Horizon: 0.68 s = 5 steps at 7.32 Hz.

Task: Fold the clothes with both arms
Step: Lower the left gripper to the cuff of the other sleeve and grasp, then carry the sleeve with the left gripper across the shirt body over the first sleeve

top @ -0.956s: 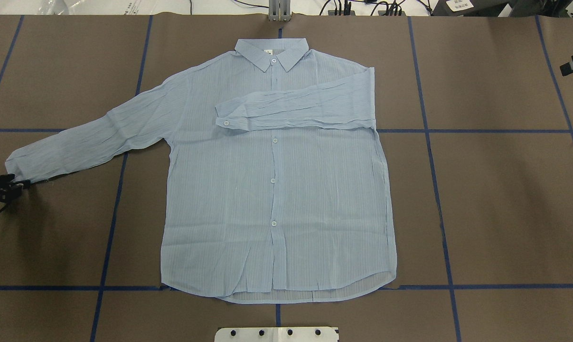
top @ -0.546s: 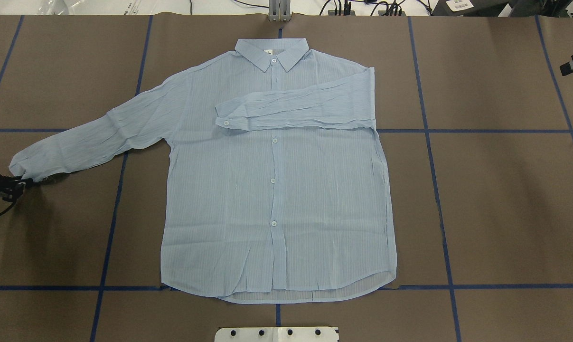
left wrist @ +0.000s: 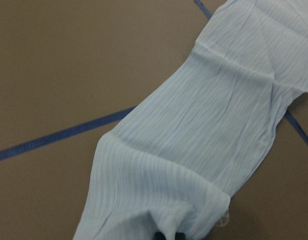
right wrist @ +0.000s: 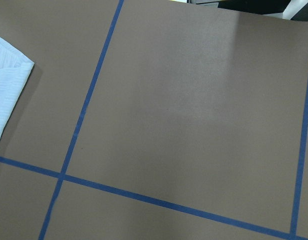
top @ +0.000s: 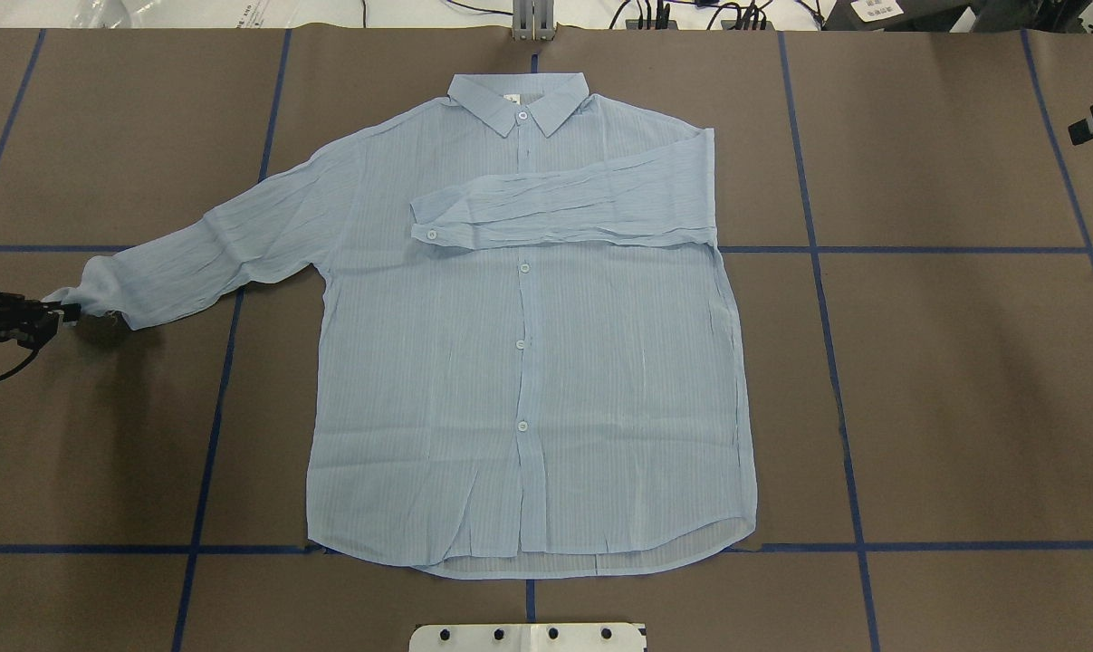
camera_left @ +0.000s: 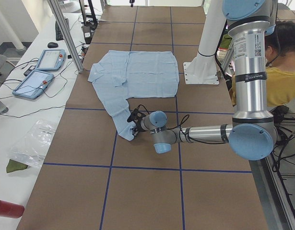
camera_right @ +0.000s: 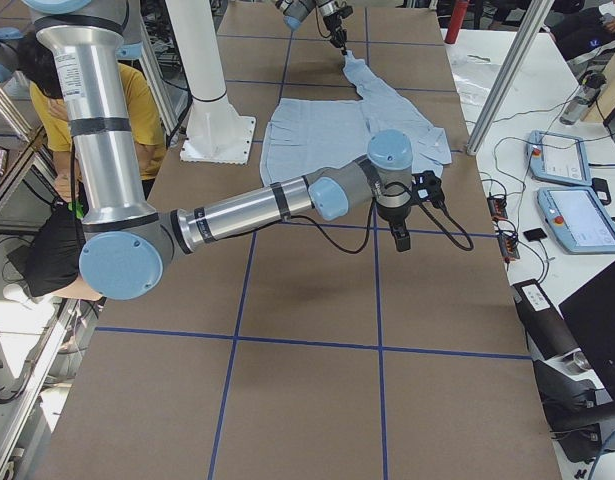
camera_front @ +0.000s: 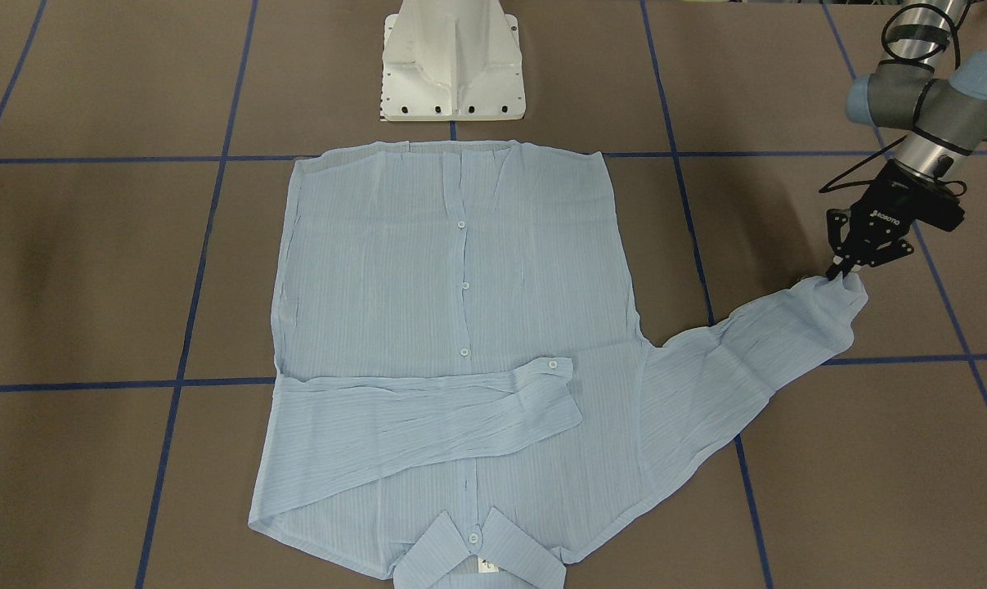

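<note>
The left claw (camera_front: 845, 275) is clamped on the bunched cuff of the outstretched sleeve (camera_front: 746, 352) of a light blue striped shirt (top: 528, 362), holding that end slightly off the brown desk (top: 963, 380), where it casts a shadow. The left arm (camera_front: 922, 106) reaches in low from the desk's side. The rest of the shirt lies flat and buttoned, front up, in the middle of the desk between blue tape lines. Its hem is nearest the white pedestal (camera_front: 452, 65) and its collar (top: 519, 100) is at the far edge. The other sleeve (top: 582, 204) is folded across the chest. Well apart from the shirt, the right claw (camera_right: 401, 236) hangs over bare desk; I cannot tell whether its fingers are apart or together. A person in yellow (camera_left: 281, 81) sits behind the robot.
</note>
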Available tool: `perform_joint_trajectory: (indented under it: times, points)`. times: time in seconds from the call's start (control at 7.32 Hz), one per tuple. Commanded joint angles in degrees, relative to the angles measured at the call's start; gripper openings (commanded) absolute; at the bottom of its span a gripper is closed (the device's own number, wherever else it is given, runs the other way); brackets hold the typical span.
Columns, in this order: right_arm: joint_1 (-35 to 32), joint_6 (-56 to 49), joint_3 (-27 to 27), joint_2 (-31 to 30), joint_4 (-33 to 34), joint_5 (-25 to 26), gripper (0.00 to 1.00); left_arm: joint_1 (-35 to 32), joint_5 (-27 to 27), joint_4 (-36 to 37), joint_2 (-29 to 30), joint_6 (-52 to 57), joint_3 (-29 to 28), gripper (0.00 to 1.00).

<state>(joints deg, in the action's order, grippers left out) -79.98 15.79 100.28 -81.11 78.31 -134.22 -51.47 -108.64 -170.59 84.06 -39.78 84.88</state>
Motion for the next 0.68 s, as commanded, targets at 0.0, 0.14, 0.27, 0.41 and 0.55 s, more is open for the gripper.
perform_joint_trajectory:
  times: [0.0, 0.14, 0.27, 0.41, 0.55]
  points:
    - [0.0, 0.0, 0.0, 0.1, 0.0, 0.0, 1.0, -2.1, -0.5, 3.4, 6.4, 0.8, 3.2, 0.0]
    - [0.0, 0.1, 0.0, 0.1, 0.0, 0.0, 1.0, -2.6, -0.5, 11.9, 12.2, 0.7, 4.8, 0.0]
    - [0.0, 0.1, 0.0, 0.0, 0.0, 0.0, 1.0, -2.6, -0.6, 20.9, 17.8, 0.3, 7.1, 0.0]
    - [0.0, 0.2, 0.0, 0.1, 0.0, 0.0, 1.0, -2.3, -0.5, 30.9, 24.5, -0.1, 8.6, 0.0]
    - [0.0, 0.3, 0.0, 0.1, 0.0, 0.0, 1.0, -2.0, -0.6, 40.9, 31.6, -3.3, 9.3, 0.0]
